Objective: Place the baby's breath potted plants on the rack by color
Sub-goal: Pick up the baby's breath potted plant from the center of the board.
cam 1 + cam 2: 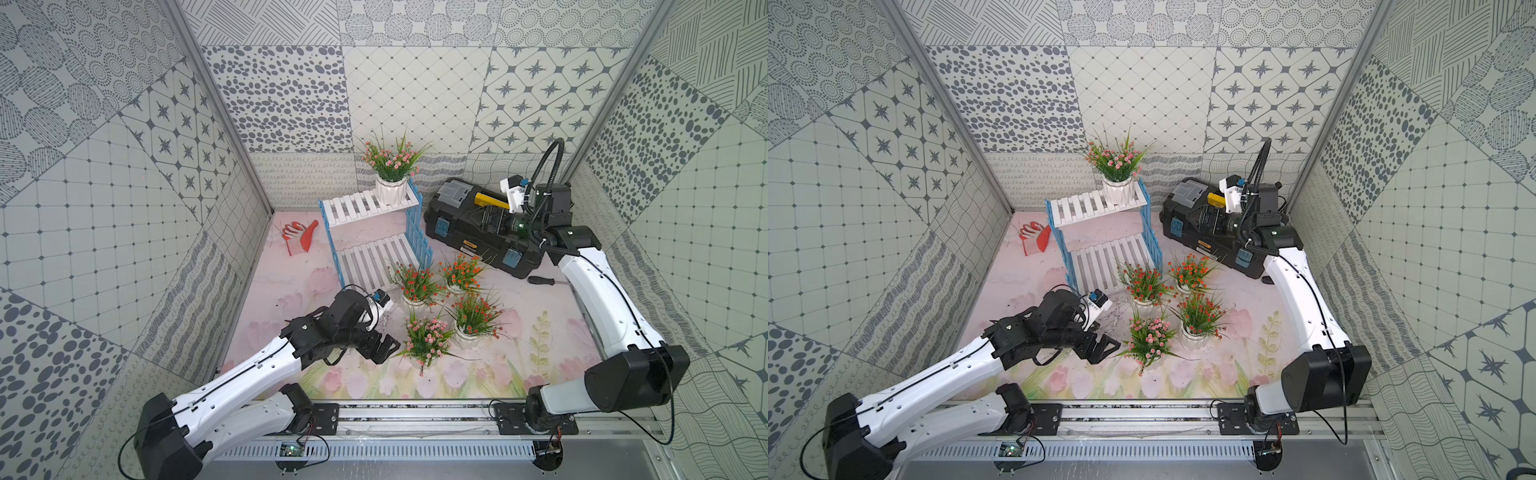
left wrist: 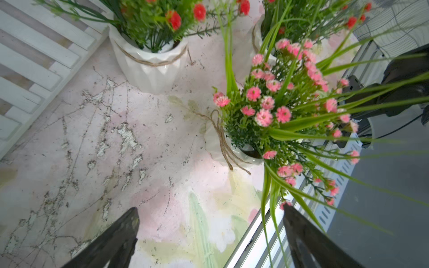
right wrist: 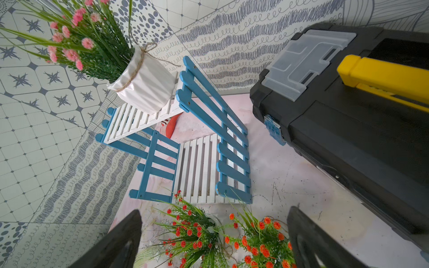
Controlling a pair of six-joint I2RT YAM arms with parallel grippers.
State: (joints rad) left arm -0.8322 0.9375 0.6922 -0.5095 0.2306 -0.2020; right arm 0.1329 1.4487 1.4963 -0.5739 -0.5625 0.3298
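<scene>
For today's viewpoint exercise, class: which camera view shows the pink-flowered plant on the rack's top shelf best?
The right wrist view: the pink-flowered plant is close, with pot, twine and blossoms sharp, on the rack. Both top views show it whole but small. The left wrist view misses it.

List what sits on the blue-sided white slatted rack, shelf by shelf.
Upper shelf: one pink-blossomed plant in a white ribbed pot, at its end nearest the black toolbox. Lower shelf: bare slats, nothing on it. Only the slats under the pot are covered.
</scene>
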